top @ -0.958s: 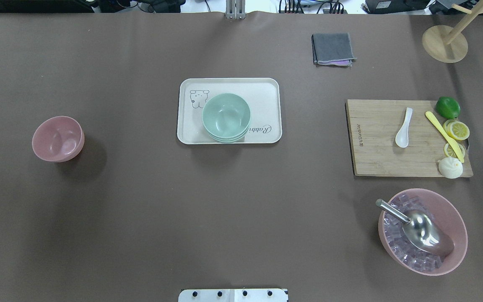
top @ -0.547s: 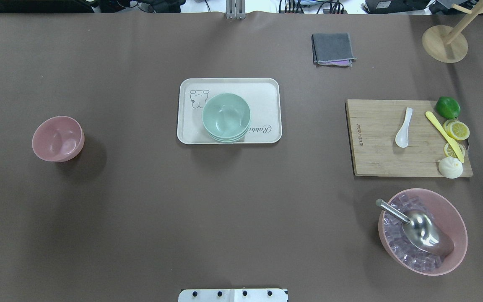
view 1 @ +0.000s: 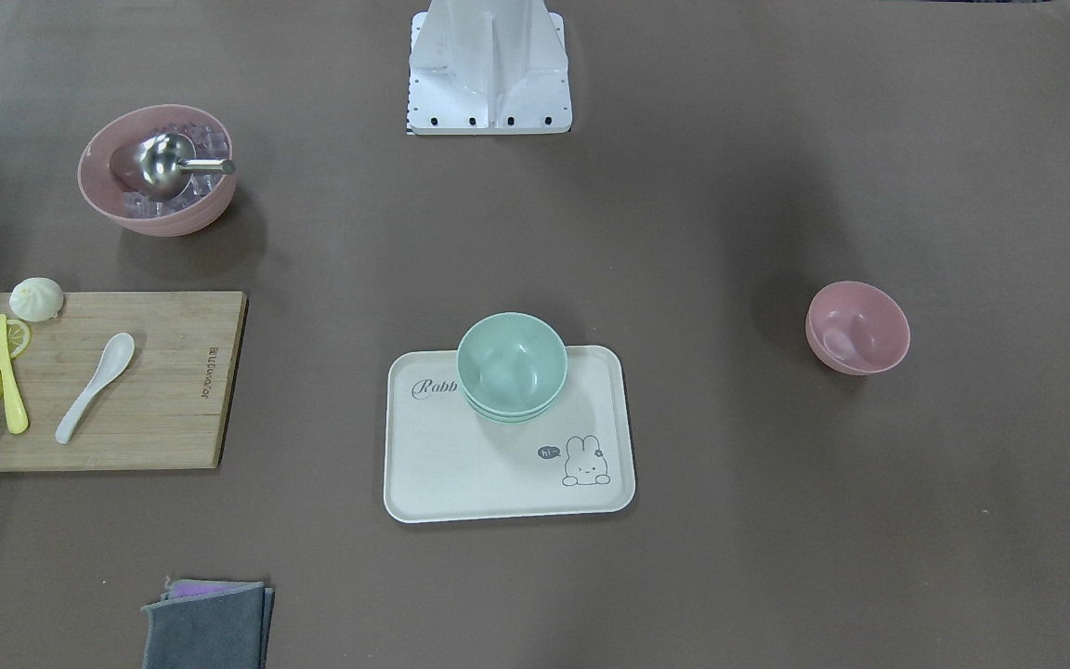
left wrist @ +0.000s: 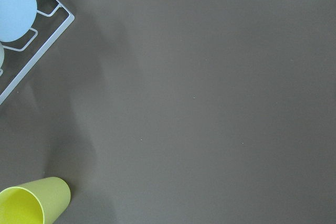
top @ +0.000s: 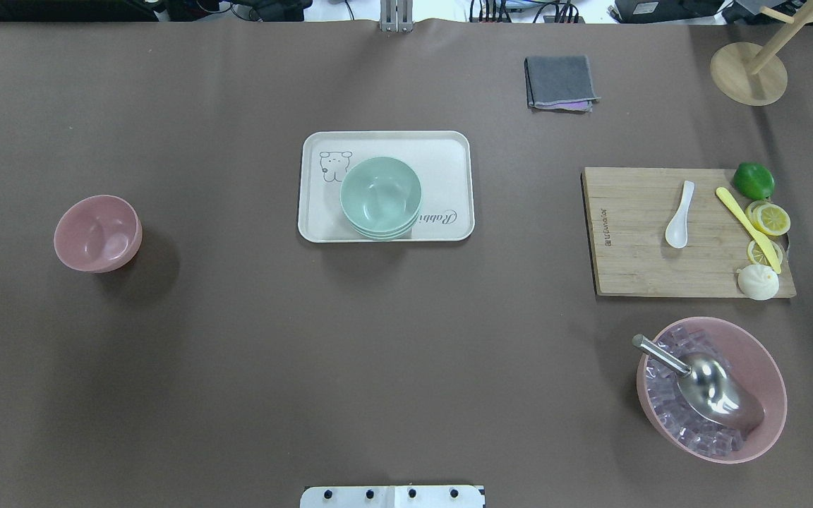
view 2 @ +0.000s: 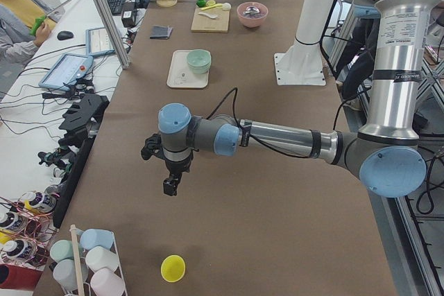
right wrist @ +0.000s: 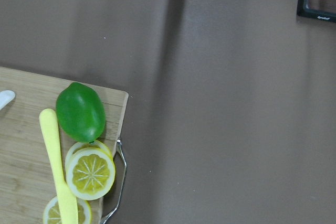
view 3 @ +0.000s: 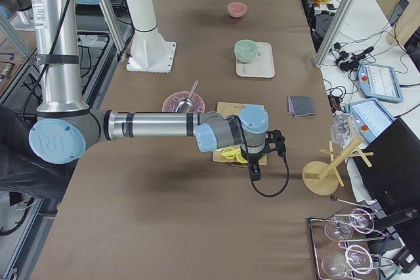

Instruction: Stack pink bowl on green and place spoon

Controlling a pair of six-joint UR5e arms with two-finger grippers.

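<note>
The small pink bowl [top: 97, 233] stands empty on the table's left side. A stack of green bowls [top: 380, 197] sits on the cream tray [top: 449, 152] at the centre. The white spoon [top: 679, 215] lies on the wooden cutting board [top: 632, 254] at the right. My left gripper [view 2: 169, 186] shows only in the exterior left view, hanging over bare table far from the bowls. My right gripper [view 3: 254, 174] shows only in the exterior right view, beyond the board's far end. I cannot tell whether either is open or shut.
A large pink bowl [top: 763, 363] holds ice cubes and a metal scoop [top: 713, 386]. A lime [top: 754, 180], lemon slices, a yellow knife [top: 745, 227] and a bun sit on the board. A grey cloth [top: 560, 82] and a wooden stand [top: 748, 73] are at the back.
</note>
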